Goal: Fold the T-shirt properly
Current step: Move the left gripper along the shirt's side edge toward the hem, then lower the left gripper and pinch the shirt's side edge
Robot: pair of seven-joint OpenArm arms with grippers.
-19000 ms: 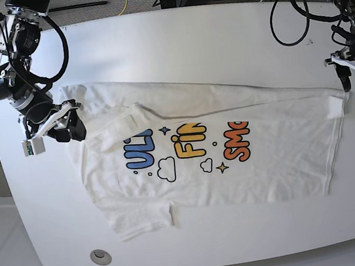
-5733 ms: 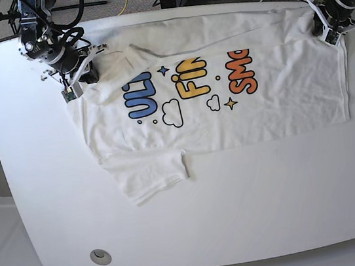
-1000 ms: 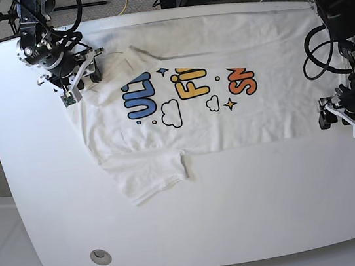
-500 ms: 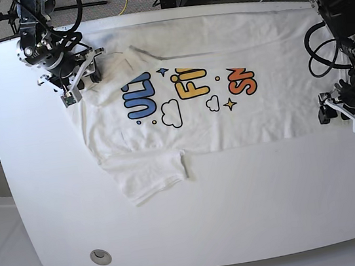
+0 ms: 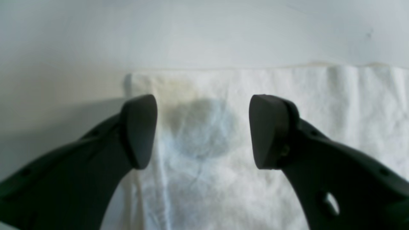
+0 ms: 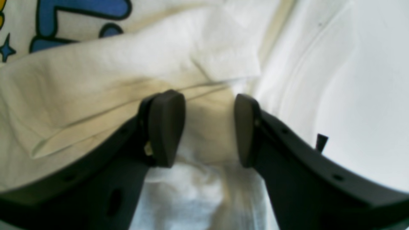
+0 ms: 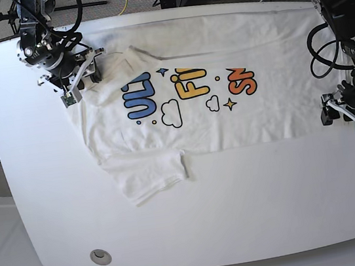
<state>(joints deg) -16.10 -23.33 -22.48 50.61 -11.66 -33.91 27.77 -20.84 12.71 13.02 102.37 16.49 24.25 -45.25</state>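
Your left gripper [image 5: 203, 131] is hovering, jaws gaping wide | your right gripper [image 6: 209, 129] is holding jaws partly apart, cloth lying between fingers [image 6: 166, 127]

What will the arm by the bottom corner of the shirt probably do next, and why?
Probably lower and close on that corner. The left gripper hovers with its fingers wide apart over the T-shirt hem corner, nothing between them, while the right gripper sits at the bunched sleeve.

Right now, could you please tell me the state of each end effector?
Left end effector: open, empty, over the T-shirt corner.
Right end effector: open around a T-shirt fold, not clamped.
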